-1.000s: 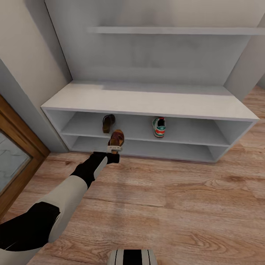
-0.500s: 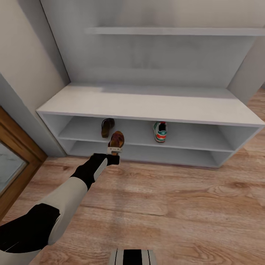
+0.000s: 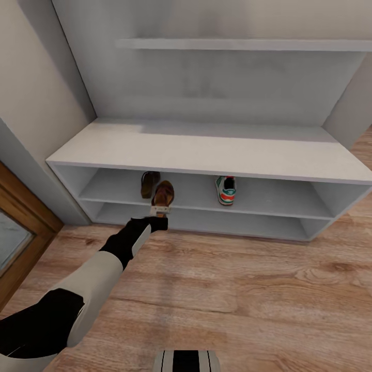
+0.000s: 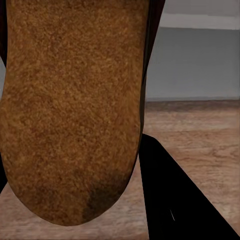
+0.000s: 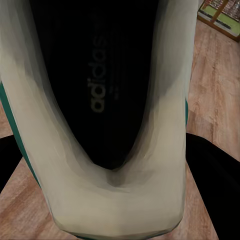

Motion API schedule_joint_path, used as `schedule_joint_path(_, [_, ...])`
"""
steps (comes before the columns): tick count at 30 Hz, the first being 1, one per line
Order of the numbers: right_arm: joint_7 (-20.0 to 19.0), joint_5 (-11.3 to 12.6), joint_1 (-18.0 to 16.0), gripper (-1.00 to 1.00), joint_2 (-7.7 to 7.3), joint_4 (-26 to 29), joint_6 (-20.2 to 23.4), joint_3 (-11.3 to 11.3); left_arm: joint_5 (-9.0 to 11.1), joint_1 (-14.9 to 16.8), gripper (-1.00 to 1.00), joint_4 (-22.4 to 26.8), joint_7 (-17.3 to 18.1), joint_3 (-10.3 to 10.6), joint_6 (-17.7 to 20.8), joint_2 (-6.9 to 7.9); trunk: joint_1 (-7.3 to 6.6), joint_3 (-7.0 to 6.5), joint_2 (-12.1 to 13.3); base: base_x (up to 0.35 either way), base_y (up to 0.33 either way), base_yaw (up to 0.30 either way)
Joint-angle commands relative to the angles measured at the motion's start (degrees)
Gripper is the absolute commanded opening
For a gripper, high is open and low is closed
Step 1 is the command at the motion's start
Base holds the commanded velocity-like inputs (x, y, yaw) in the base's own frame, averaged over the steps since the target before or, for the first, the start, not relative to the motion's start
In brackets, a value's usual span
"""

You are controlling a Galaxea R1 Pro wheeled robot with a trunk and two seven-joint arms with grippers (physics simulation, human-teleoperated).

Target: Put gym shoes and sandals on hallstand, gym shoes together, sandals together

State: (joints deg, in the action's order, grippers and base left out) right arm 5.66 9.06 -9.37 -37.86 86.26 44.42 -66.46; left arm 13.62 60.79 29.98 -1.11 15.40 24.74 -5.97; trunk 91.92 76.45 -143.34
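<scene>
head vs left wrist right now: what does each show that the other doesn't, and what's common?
Head view alone: a second sandal and one gym shoe on the white shoe rack's upper shelf, a wall shelf above, and the left arm reaching in with the left gripper.

Left wrist view alone: the held sandal's tan sole up close and one dark finger beside it.

Both: the held sandal, part of the shoe rack and the wood floor.

Left arm (image 3: 103, 268) outstretched forward, fingers (image 3: 160, 211) clamped, right fingers (image 5: 210, 185) clamped
</scene>
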Motion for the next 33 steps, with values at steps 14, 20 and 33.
schedule_joint_path(14, [0.6,0.6,0.0,-1.0,-0.02,0.1,0.2,0.0,0.2,-0.1,-1.0,0.1,-0.2,0.2,0.6,0.08,-0.01,0.04,0.0,0.169,0.0,0.0])
schedule_joint_path(20, [0.6,0.6,0.0,-1.0,-0.02,0.1,0.2,0.0,0.2,-0.1,-1.0,0.0,-0.1,0.3,0.6,0.08,-0.01,0.04,0.0,0.019,0.0,0.0])
schedule_joint_path(33, [0.6,0.6,0.0,-1.0,-0.02,0.1,0.2,0.0,0.0,-3.5,-1.0,-0.1,0.0,0.4,0.6,0.1,-0.01,0.04,0.0,0.0,0.0,0.0])
